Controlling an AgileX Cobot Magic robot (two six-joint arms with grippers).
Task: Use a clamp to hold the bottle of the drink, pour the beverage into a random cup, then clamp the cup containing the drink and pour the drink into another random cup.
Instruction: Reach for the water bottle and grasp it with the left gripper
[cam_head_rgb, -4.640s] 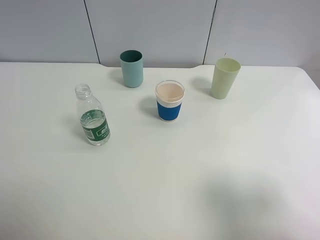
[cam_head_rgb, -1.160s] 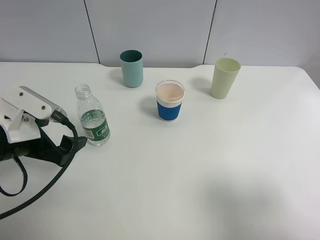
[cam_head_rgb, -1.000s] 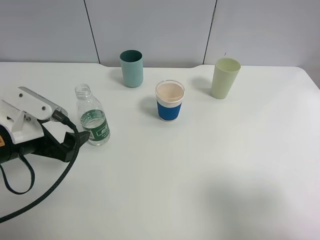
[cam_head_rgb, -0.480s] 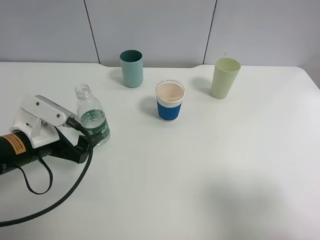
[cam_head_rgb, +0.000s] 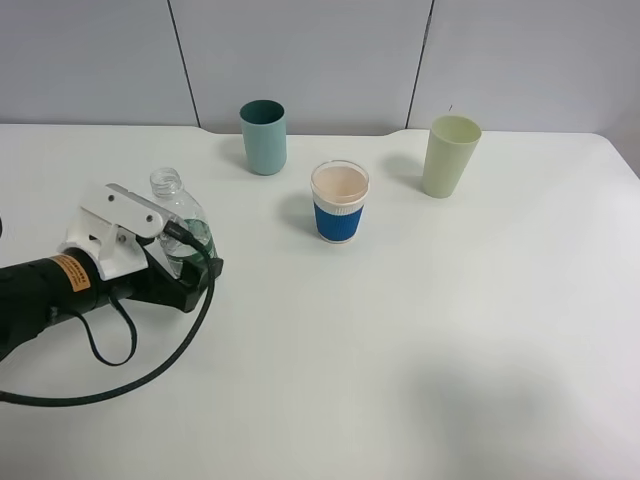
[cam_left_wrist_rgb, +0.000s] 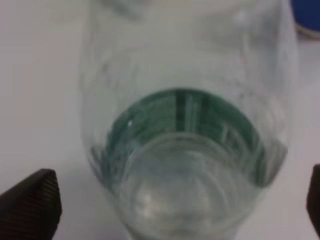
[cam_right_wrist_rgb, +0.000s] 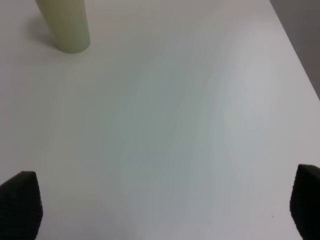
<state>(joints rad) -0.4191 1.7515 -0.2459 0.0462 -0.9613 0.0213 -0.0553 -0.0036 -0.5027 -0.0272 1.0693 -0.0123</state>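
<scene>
Left gripper (cam_left_wrist_rgb: 172, 204) was right on the bottle (cam_head_rgb: 180, 212) here, jaws spread wide, and the wrist view showed the clear body with its green label filling the gap between the two dark fingers (cam_left_wrist_rgb: 30, 204). There was bare table either side of the bottle, so no squeeze, no hold. The bottle stood upright on the left of the white table (cam_head_rgb: 420, 350), neck uncapped, a little water low in it. From the high camera the left arm lay low across the table's left side, its black cable (cam_head_rgb: 150, 365) looping in front of it, and the wrist block covered the bottle's lower half.

Beyond the bottle, the teal cup (cam_head_rgb: 263, 137) stood near the back edge. The blue-sleeved cup (cam_head_rgb: 340, 203) sat to the right of the bottle, well apart from it, with open table between. The pale green cup (cam_head_rgb: 450, 156) was farther right again, near the back. All three stood upright and apart from each other.

Right gripper (cam_right_wrist_rgb: 162, 205) hung with fingers spread wide and nothing between them, over bare table with the pale green cup ahead of it; it was out of the high camera's frame
</scene>
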